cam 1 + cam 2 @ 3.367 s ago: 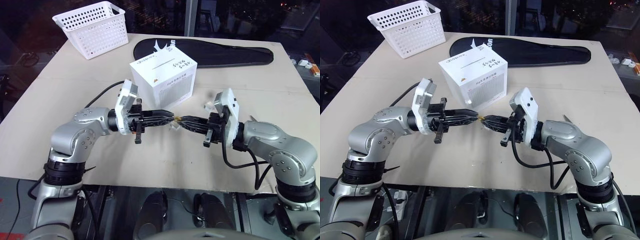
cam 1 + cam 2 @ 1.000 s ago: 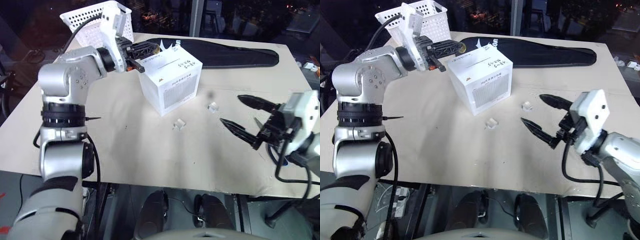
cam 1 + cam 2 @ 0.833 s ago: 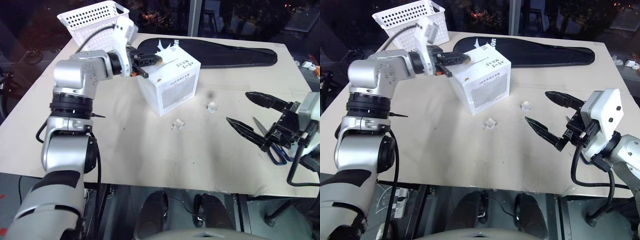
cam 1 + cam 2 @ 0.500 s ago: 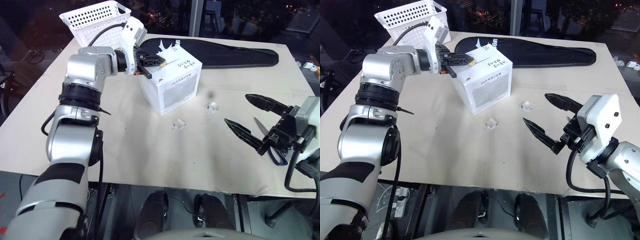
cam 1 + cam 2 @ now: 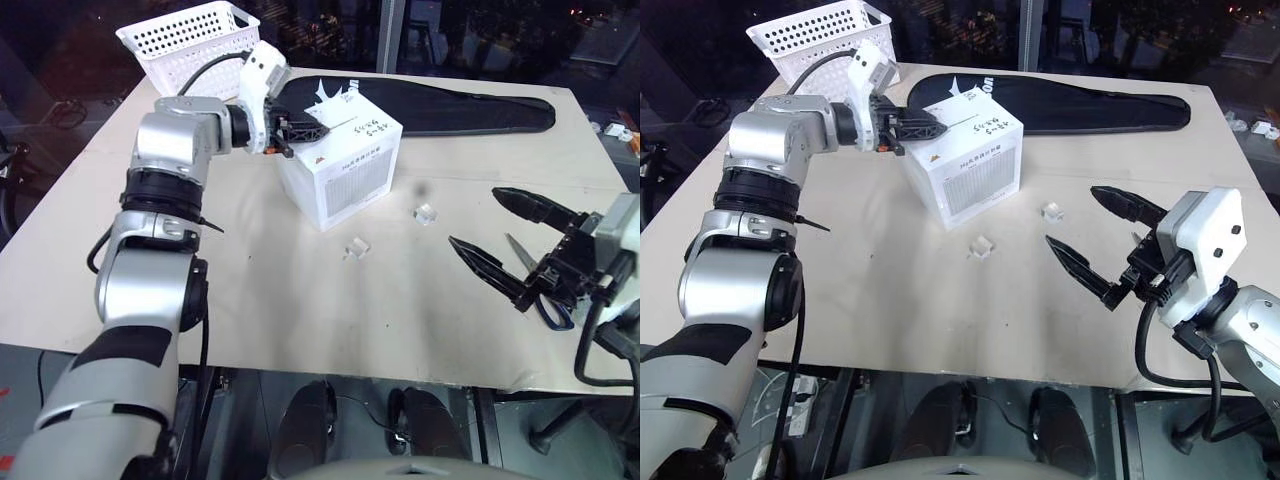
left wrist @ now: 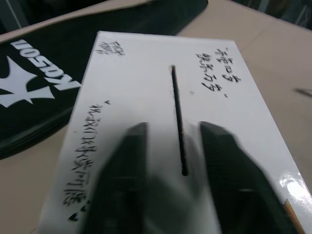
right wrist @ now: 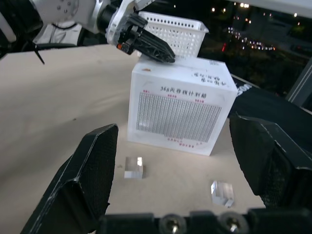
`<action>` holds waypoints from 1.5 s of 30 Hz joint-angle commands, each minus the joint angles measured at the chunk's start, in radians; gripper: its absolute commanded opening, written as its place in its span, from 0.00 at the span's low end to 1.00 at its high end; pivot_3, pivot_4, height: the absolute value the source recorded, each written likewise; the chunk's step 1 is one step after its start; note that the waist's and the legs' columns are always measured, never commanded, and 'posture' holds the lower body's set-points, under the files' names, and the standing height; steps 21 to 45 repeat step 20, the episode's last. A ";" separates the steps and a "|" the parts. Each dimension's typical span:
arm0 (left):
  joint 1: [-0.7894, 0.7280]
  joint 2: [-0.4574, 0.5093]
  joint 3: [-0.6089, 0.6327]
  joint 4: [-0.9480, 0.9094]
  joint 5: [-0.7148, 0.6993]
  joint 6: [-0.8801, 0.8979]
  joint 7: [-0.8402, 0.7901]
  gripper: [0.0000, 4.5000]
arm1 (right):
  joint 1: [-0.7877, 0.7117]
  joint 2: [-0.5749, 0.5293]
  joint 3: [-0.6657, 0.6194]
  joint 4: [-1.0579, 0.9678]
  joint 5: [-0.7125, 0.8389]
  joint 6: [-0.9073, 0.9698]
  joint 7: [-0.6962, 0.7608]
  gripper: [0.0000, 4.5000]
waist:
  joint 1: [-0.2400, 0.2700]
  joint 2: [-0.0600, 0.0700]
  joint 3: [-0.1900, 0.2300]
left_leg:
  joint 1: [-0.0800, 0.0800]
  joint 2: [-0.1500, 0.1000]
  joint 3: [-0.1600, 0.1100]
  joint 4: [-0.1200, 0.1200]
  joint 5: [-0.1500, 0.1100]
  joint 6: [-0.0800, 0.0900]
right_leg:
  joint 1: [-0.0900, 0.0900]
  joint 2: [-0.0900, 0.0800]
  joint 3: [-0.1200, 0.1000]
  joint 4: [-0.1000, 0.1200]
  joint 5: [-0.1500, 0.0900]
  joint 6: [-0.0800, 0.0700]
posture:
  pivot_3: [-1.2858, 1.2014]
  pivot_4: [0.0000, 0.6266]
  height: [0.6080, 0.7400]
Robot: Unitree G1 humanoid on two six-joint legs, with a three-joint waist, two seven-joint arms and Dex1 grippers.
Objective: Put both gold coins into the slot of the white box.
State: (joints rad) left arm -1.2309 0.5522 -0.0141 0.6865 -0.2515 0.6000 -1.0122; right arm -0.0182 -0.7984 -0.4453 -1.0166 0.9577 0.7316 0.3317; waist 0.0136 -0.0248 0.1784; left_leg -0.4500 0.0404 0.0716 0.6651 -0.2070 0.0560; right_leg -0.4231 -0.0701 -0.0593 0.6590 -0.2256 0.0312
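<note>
The white box point(image 5: 345, 165) stands mid-table with black handwriting on its top face. My left gripper point(image 6: 174, 127) hovers just over that top with its jaws open. One black finger point(image 6: 124, 165) lies on each side of the dark slot point(image 6: 178, 105), and nothing shows between them. From the head camera, the left gripper point(image 5: 312, 127) sits at the box's upper left edge. My right gripper point(image 5: 476, 218) stands open and empty over the table, right of the box. The gold coins are out of view.
A white perforated basket point(image 5: 190, 40) stands at the back left, and a long black bag point(image 5: 450, 100) lies behind the box. Two small clear cases point(image 5: 356, 248) point(image 5: 426, 213) lie in front of the box. Blue-handled scissors point(image 5: 548, 305) lie beneath my right hand.
My left gripper swung from in front of the box onto the box top with a gold coin at its tips, then opened over the slot; the coin no longer shows. The right gripper opened and moved away to the right.
</note>
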 commanded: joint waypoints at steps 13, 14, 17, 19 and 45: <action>0.812 0.010 0.200 -1.098 -0.442 0.223 0.121 1.00 | 0.463 0.050 -0.143 0.109 -0.214 -0.154 0.195 1.00 | 0.001 0.002 -0.001 | 0.010 -0.001 0.001 0.003 -0.002 0.002 | 0.011 -0.002 0.003 0.000 -0.003 0.000 | 0.52 0.24 1.00; 0.850 0.017 0.196 -1.105 -0.422 0.190 0.121 1.00 | 0.497 0.054 -0.156 0.117 -0.237 -0.172 0.219 1.00 | 0.000 0.003 -0.002 | 0.010 -0.001 0.001 0.003 -0.002 0.002 | 0.011 -0.001 0.002 0.000 -0.003 0.000 | 0.52 0.24 1.00; 0.988 0.046 0.195 -1.085 -0.352 0.080 0.106 1.00 | 0.620 0.081 -0.219 0.145 -0.300 -0.233 0.303 1.00 | 0.000 0.003 -0.002 | 0.016 0.001 0.002 0.001 -0.004 -0.002 | 0.013 -0.002 0.004 0.000 -0.004 -0.001 | 0.52 0.24 1.00; 1.056 0.062 0.199 -1.062 -0.325 0.026 0.097 1.00 | 0.670 0.098 -0.248 0.166 -0.337 -0.268 0.334 1.00 | 0.001 0.004 -0.003 | 0.016 0.002 0.002 0.000 -0.005 -0.003 | 0.013 -0.006 0.005 0.000 -0.004 -0.001 | 0.52 0.24 1.00; 1.079 0.066 0.196 -1.059 -0.316 0.007 0.095 1.00 | 0.680 0.106 -0.260 0.181 -0.342 -0.278 0.344 1.00 | 0.001 0.004 -0.003 | 0.016 0.002 0.002 0.000 -0.005 -0.003 | 0.012 -0.007 0.007 0.000 -0.004 -0.001 | 0.52 0.24 1.00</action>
